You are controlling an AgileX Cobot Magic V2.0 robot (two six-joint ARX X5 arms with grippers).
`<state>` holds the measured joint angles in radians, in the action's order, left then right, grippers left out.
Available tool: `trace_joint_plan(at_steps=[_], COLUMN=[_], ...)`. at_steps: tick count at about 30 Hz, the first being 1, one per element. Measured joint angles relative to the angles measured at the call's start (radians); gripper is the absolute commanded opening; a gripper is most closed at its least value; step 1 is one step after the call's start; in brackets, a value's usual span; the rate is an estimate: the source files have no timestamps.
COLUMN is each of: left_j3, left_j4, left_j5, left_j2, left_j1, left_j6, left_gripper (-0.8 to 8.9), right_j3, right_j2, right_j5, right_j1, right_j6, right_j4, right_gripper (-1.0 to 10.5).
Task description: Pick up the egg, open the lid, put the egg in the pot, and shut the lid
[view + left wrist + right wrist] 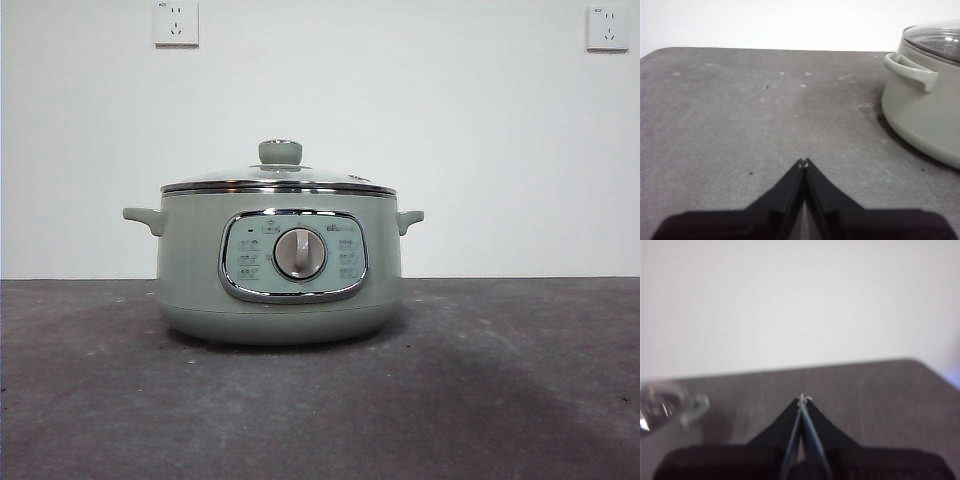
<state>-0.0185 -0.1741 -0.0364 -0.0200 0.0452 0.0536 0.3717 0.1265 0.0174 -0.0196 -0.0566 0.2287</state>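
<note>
Nearest you, the large round sage-green electric pot (pixel 278 270) sits on the grey worktop (pixel 500 400), its domed glass lid (pixel 280 178) on; no egg visible (perhaps already inside?). Left hand (pixel 803 162) and right hand (pixel 803 400) are pinched together, empty.

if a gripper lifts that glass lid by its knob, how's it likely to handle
The lid looks rigid; being glass, it is probably breakable if dropped. Its small rounded knob may let it swing or slip. The steel rim suggests some weight.
</note>
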Motion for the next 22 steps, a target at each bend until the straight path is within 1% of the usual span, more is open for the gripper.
trace_joint_plan(at_steps=[5,9,14,22], left_j3=[0.0,0.0,0.0,0.0], left_j4=[0.0,0.0,0.001,0.001], left_j5=[0.0,0.0,0.0,0.0], left_j2=[0.0,0.0,0.0,-0.006], left_j1=[0.0,0.0,0.0,0.0], left_j6=[0.0,0.0,0.0,0.0], left_gripper=[-0.04,-0.04,-0.04,-0.04], right_j3=[-0.193,-0.286,-0.347,-0.348], right_j2=[-0.064,-0.115,-0.116,-0.117], right_j5=[0.0,0.0,-0.002,-0.003], right_j1=[0.0,0.0,0.0,0.0], right_j6=[0.002,0.002,0.002,0.002], right_j4=[-0.038,-0.043,-0.034,-0.041], right_gripper=[0.0,0.0,0.0,0.0])
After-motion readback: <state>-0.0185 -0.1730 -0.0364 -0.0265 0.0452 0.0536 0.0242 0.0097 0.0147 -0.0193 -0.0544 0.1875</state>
